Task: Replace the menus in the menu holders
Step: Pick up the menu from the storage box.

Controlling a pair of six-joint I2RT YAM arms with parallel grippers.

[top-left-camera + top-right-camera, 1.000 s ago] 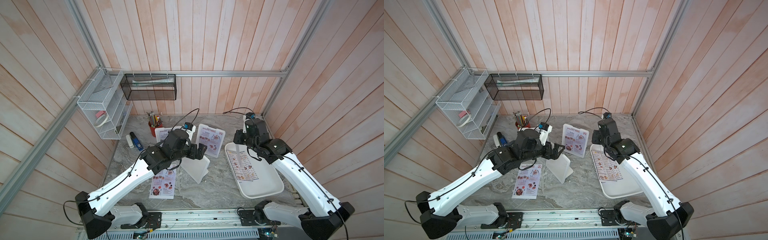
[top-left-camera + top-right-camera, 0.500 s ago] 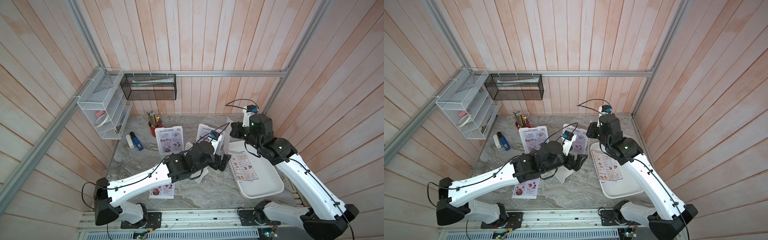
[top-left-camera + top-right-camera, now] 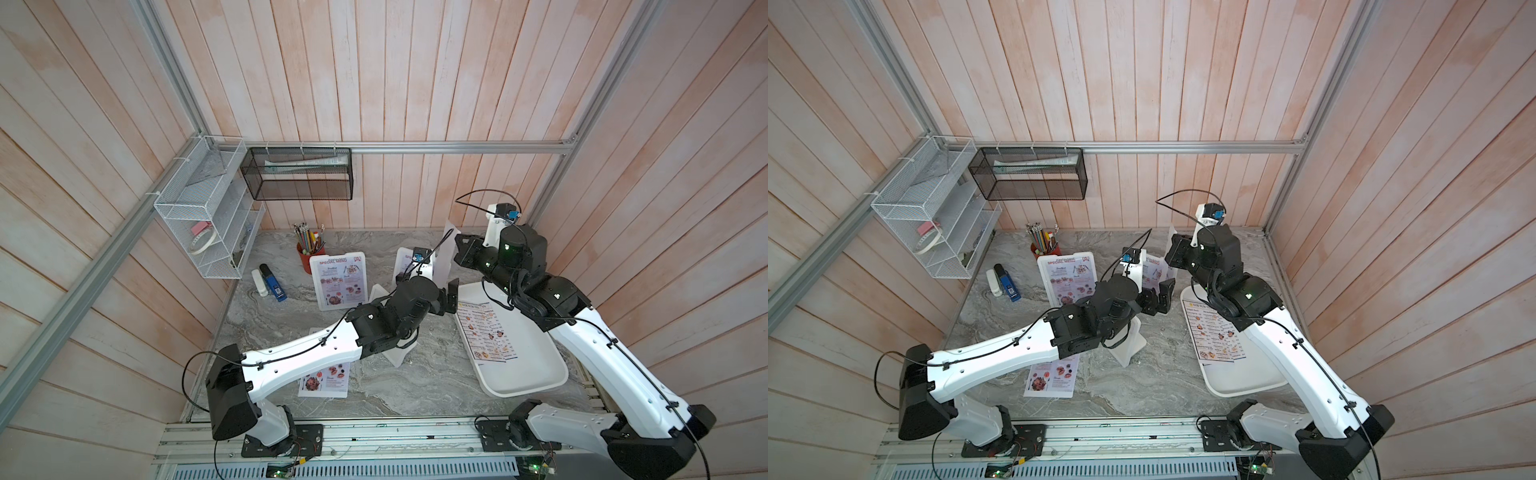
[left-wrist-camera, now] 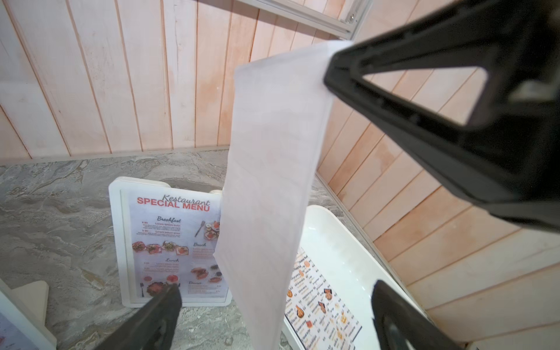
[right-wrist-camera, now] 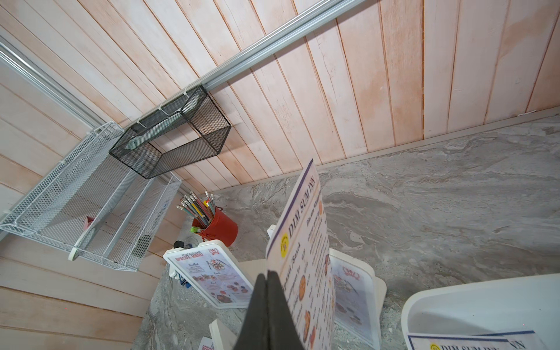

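Pale plank walls [image 3: 415,83], grey marble tabletop [image 3: 436,382]

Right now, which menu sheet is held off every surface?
The Dim Sum Inn sheet pinched in the right arm's fingers. Its twin lies in the white tray; a Special Menu sheet lies on the table; others stand in holders.

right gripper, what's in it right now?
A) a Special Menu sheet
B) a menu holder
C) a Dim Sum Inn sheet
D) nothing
C: in the right wrist view the right gripper is shut on the edge of the Dim Sum Inn sheet, with its heading and yellow logo showing.
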